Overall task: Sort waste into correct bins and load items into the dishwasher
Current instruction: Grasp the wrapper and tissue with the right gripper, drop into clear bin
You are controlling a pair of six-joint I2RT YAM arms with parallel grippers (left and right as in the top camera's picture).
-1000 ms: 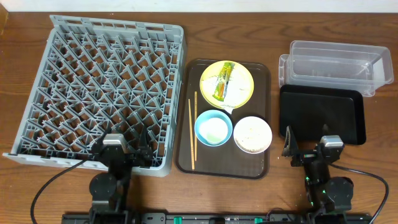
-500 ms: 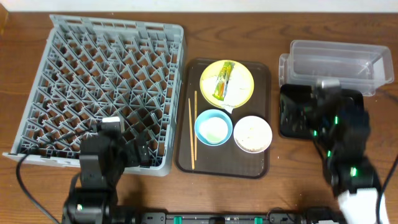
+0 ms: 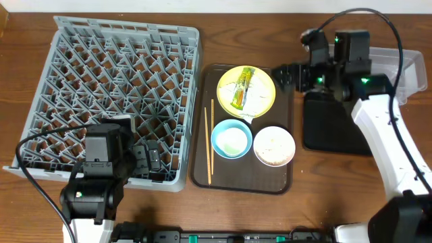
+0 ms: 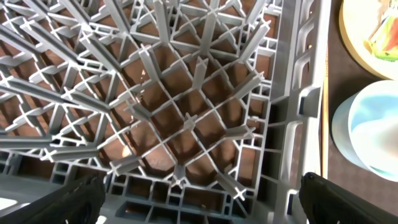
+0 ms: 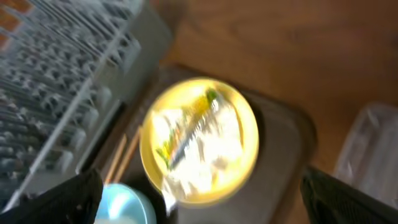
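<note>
The grey dish rack (image 3: 101, 81) fills the left. On the brown serving tray (image 3: 287, 172) sit a yellow plate (image 3: 263, 84) with the green-yellow-orange wrapper (image 3: 241, 90) and white tissue (image 3: 253, 101), a light blue bowl (image 3: 231, 138), a white bowl (image 3: 274, 145) with whitish scraps, and chopsticks (image 3: 208, 142). My left gripper (image 3: 145, 160) is open over the rack's front right corner (image 4: 199, 199). My right gripper (image 3: 282, 73) is open just right of the plate; its blurred wrist view shows the plate (image 5: 199, 140) between the fingers (image 5: 199, 205). I cannot make out the small white cup.
The clear plastic tub (image 3: 405, 74) stands at the back right, with the black tray (image 3: 324, 128) in front of it, partly hidden by my right arm. The left wrist view shows the blue bowl (image 4: 373, 130) beside the rack wall (image 4: 292, 124).
My right arm swung from the table's front right to the back, past the black tray, and now reaches left toward the yellow plate. My left arm rose a little over the rack's front corner.
</note>
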